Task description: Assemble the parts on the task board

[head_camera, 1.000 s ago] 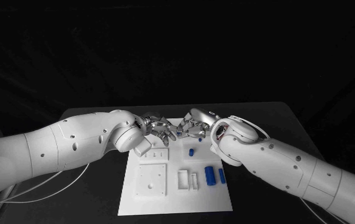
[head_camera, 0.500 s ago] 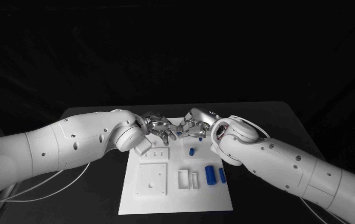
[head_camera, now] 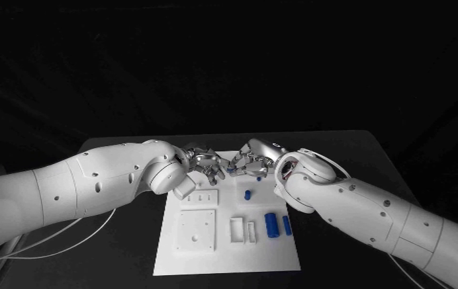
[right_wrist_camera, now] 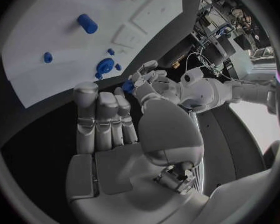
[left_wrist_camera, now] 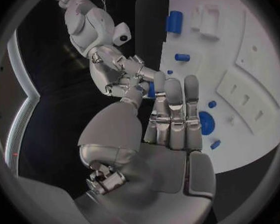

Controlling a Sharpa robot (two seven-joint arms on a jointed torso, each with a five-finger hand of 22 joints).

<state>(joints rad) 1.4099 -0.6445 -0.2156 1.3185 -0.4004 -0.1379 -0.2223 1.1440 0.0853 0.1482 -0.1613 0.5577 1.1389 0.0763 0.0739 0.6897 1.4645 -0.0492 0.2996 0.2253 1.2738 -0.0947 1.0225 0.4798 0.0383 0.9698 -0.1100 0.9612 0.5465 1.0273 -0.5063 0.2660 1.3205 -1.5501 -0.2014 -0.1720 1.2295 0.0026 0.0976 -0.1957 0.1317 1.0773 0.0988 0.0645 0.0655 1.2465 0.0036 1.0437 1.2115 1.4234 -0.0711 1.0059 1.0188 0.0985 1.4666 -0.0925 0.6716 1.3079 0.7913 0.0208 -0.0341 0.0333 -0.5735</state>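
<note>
Both hands meet fingertip to fingertip over the far end of the board (head_camera: 229, 249). The left hand (head_camera: 205, 164) and right hand (head_camera: 253, 161) pinch one small blue part (left_wrist_camera: 150, 89) between them. Other blue parts (head_camera: 271, 225) lie on the board nearer the robot.

You're looking at a black table (head_camera: 124, 256) standing against a black backdrop (head_camera: 229, 51) that closes off everything behind it. White cables (head_camera: 57, 239) trail across the tabletop near its left front corner. Off to the side, part of a cluttered room can be made out.
</note>
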